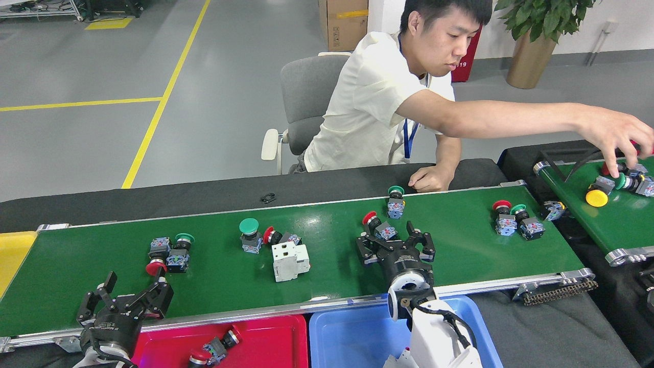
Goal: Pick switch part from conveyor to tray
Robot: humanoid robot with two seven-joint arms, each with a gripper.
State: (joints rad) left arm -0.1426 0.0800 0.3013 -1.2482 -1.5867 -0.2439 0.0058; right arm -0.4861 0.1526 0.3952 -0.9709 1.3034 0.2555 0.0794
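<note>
Grey factory floor lies behind the conveyor (460, 255), where a person (378, 102) sits. On the belt, the right gripper (396, 240) has its jaws spread just beside a red switch part (377, 226). It should come down square over the body and close slowly, because the belt may carry the part. The left gripper (130, 299), jaws also spread, hovers near another red switch part (155, 267), over the belt's near edge

The red cabinet (464, 56) at one o'clock, behind the person, shows the white digits "119". Small lettering on the left gripper (125, 298) is too blurred to read.
</note>
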